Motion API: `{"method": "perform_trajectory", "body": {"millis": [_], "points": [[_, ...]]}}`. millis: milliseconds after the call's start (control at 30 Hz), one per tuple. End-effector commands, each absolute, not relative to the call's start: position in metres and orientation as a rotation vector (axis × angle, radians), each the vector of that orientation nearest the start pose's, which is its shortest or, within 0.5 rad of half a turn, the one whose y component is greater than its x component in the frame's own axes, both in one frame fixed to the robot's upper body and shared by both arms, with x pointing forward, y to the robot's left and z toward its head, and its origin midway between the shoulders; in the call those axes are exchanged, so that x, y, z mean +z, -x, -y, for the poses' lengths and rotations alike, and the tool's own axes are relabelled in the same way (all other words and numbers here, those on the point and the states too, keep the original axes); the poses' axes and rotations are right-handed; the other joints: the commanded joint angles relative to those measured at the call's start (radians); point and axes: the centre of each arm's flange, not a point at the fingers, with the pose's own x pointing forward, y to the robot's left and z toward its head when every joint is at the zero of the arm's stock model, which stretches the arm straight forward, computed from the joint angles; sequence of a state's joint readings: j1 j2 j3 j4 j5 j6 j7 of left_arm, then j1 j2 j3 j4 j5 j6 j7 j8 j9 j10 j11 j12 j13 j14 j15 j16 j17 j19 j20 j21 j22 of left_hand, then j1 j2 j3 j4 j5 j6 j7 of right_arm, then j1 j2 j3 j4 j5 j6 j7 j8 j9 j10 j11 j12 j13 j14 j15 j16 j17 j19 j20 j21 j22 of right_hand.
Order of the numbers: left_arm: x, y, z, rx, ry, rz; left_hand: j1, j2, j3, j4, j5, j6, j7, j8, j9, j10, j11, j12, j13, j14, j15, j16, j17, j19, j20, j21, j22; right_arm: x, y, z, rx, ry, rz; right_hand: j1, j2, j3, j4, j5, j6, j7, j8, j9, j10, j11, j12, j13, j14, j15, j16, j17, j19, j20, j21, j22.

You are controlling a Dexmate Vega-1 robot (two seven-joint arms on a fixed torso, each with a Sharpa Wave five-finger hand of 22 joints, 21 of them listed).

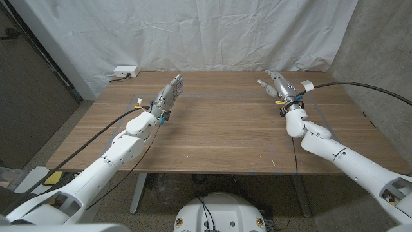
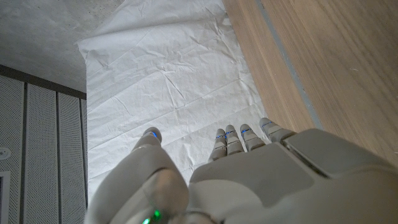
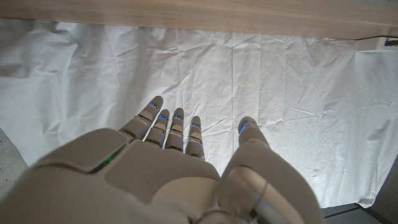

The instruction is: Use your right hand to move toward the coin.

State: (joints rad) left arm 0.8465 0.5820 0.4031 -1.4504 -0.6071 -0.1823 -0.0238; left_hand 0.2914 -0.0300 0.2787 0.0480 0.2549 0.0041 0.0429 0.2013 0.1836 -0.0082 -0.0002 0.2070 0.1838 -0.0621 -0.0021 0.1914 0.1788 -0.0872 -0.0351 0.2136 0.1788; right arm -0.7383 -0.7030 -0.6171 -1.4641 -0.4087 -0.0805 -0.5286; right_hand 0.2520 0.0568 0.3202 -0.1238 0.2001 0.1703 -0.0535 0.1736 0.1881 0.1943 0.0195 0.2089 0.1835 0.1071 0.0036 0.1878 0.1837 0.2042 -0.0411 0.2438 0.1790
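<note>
Coin: not made out anywhere on table (image 1: 219, 129) in head view; too small to tell, or hidden. Right hand (image 1: 278, 86) raised over far right part of table, fingers (image 3: 176, 124) straight, slightly apart, holding nothing, aimed at white sheet (image 3: 249, 81) behind. Left hand (image 1: 168, 95) likewise raised on far left, fingers (image 2: 239, 137) extended, nothing gripped. White power strip (image 1: 125, 70) at far left edge, w/ cable. Risks, judged: w/o located target, reach may go wrong way; descent onto bare wood, fingertips jamming; arm cable snagging table edge.
</note>
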Motion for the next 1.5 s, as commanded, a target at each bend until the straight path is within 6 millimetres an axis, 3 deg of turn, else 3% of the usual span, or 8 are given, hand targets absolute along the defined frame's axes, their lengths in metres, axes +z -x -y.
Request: {"method": "perform_trajectory", "body": {"millis": [33, 233, 433, 967, 1133, 1500], "points": [[-0.006, -0.635, -0.265, -0.283, -0.075, 0.574, 0.012, 0.0, -0.003, 0.0, -0.002, -0.002, -0.001, -0.004, 0.002, 0.003, -0.008, -0.003, 0.004, 0.001, 0.001, -0.003, 0.004, 0.004, -0.055, -0.006, 0.003, 0.01, -0.638, 0.279, -0.38, 1.172, 0.755, 0.008, 0.002, 0.002, -0.004, 0.004, -0.039, -0.004, -0.004, 0.004, 0.008, -0.021, 0.001, 0.003, 0.018, -0.006, 0.006, 0.002, 0.015, -0.012, 0.0, 0.005], [-0.005, -0.636, -0.263, -0.283, -0.074, 0.577, 0.013, 0.001, -0.004, 0.0, -0.003, -0.005, -0.002, -0.005, 0.002, 0.003, -0.006, -0.003, 0.004, 0.001, 0.001, -0.003, 0.004, 0.004, -0.054, -0.006, 0.003, 0.011, -0.64, 0.279, -0.388, 1.202, 0.734, 0.006, 0.001, 0.0, -0.003, 0.004, -0.047, -0.003, -0.001, 0.005, 0.007, -0.023, 0.001, 0.003, 0.023, 0.001, 0.006, 0.003, 0.021, -0.01, 0.0, 0.005], [-0.006, -0.639, -0.262, -0.288, -0.067, 0.576, 0.014, 0.002, -0.004, -0.001, -0.004, -0.005, -0.002, -0.005, 0.002, 0.003, -0.005, -0.004, 0.004, 0.001, 0.001, -0.003, 0.004, 0.004, -0.053, -0.007, 0.003, 0.008, -0.64, 0.28, -0.407, 1.216, 0.716, 0.002, -0.004, -0.004, -0.002, 0.003, -0.002, -0.013, 0.022, 0.005, 0.01, -0.02, 0.003, 0.003, 0.025, 0.002, 0.005, 0.003, 0.025, -0.007, -0.004, 0.005], [-0.006, -0.647, -0.259, -0.306, -0.065, 0.578, 0.019, 0.005, -0.004, -0.003, -0.007, -0.007, -0.003, -0.006, 0.002, 0.002, -0.007, -0.005, 0.004, 0.001, -0.001, -0.003, 0.004, 0.004, -0.051, -0.007, 0.003, 0.001, -0.639, 0.282, -0.399, 1.257, 0.665, -0.009, -0.012, -0.012, 0.001, 0.002, -0.005, -0.008, 0.021, 0.004, 0.006, -0.012, 0.001, 0.003, 0.021, 0.007, 0.003, 0.004, 0.021, -0.001, -0.01, 0.005], [-0.006, -0.646, -0.259, -0.304, -0.065, 0.579, 0.021, 0.005, -0.004, -0.004, -0.008, -0.006, -0.002, -0.006, 0.003, 0.002, -0.007, -0.005, 0.004, 0.002, 0.0, -0.004, 0.004, 0.005, -0.051, -0.007, 0.003, -0.001, -0.64, 0.28, -0.394, 1.264, 0.648, -0.012, -0.016, -0.015, 0.002, 0.002, -0.005, -0.005, 0.022, 0.004, 0.008, -0.009, 0.003, 0.003, 0.038, 0.007, 0.008, 0.004, 0.043, -0.003, -0.004, 0.005], [-0.005, -0.645, -0.26, -0.304, -0.064, 0.581, 0.024, 0.007, -0.005, -0.006, -0.01, -0.004, -0.001, -0.005, 0.003, 0.003, -0.007, -0.005, 0.004, 0.002, 0.0, -0.004, 0.004, 0.004, -0.049, -0.008, 0.003, -0.003, -0.642, 0.277, -0.391, 1.279, 0.632, -0.012, -0.02, -0.017, 0.0, 0.002, 0.006, -0.003, 0.026, 0.004, 0.015, -0.005, 0.005, 0.003, 0.041, 0.008, 0.008, 0.003, 0.045, 0.0, -0.006, 0.005]]}}
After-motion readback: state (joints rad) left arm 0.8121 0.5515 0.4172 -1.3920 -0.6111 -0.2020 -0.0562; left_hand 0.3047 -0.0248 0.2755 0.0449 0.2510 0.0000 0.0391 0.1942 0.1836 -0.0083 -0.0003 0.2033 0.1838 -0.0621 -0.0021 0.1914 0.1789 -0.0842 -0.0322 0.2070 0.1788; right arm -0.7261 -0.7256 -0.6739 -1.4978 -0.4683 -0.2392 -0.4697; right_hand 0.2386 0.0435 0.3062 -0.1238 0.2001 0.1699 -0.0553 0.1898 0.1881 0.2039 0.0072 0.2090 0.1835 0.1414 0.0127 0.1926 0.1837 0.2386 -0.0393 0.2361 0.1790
